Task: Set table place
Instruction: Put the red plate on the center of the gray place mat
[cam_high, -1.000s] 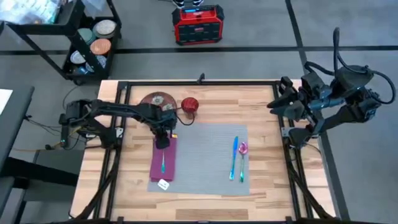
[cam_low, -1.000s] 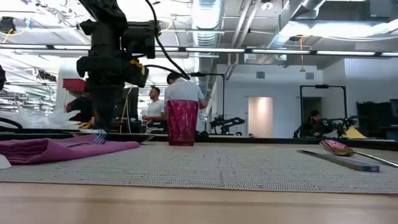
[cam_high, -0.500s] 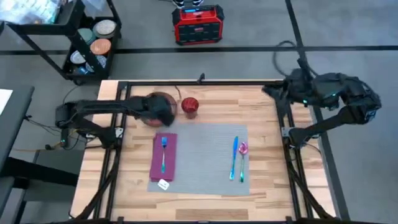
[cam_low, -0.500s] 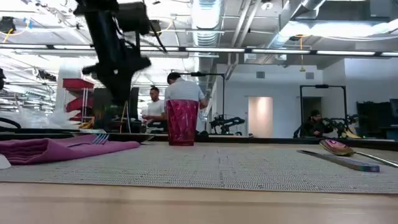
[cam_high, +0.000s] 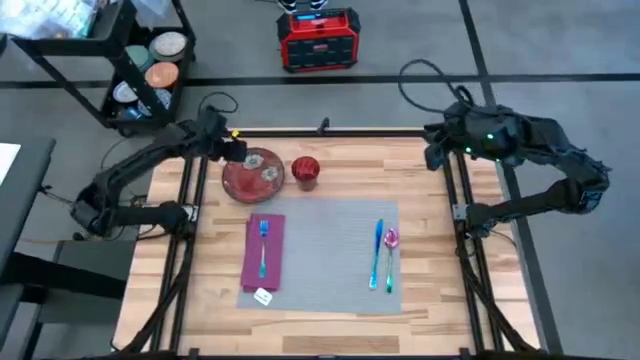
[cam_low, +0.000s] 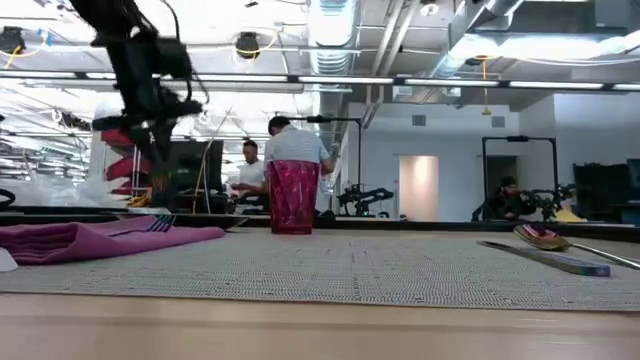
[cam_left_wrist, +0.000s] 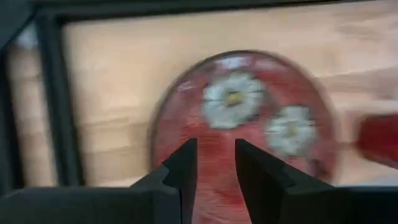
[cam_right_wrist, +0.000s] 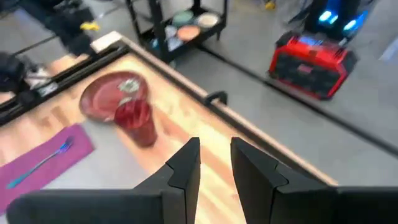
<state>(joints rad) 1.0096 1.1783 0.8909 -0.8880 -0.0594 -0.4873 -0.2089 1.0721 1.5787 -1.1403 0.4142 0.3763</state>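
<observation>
The grey placemat lies on the wooden table. On its left part lies a magenta napkin with a fork on top. A knife and a spoon lie on its right part. Beyond the mat's far edge stand a red flowered plate and a red cup. My left gripper hovers at the plate's far-left side, open by a narrow gap and holding nothing. My right gripper waits, narrowly open, above the table's far right corner.
A small white tag lies at the napkin's near end. A black shelf cart with dishes stands past the far left corner, and a red box sits on the floor behind the table. People stand in the room beyond.
My left gripper has risen from the napkin's far end and drawn back over the plate toward the table's far left corner, leaving the fork lying on the napkin. My right arm has swung slightly toward the far edge.
</observation>
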